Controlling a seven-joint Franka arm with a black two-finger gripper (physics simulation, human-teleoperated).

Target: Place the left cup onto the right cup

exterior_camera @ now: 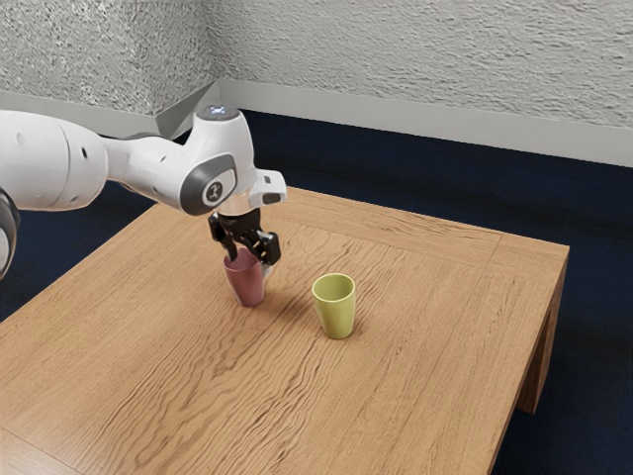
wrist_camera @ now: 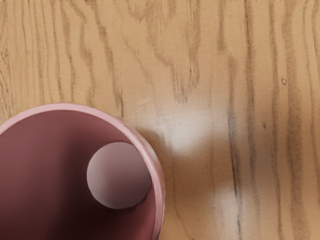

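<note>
Right, the gripper [exterior_camera: 249, 259] hangs at the rim of the pink cup [exterior_camera: 244, 279], which stands on the table [exterior_camera: 415, 396]. Clamped or loose, I can't tell. The green cup [exterior_camera: 334, 305] stands near it towards the exterior view's right, nothing on it. Lifting and stacking are not yet done.

2 cups upright, apart: pink cup [exterior_camera: 244, 281], green cup [exterior_camera: 334, 306]; open tabletop [exterior_camera: 292, 315] between, passage free.

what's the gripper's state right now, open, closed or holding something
Gripper: cannot be told whether open or closed; it sits at the rim of the pink tapered cup, which stands on the wooden table.
</note>
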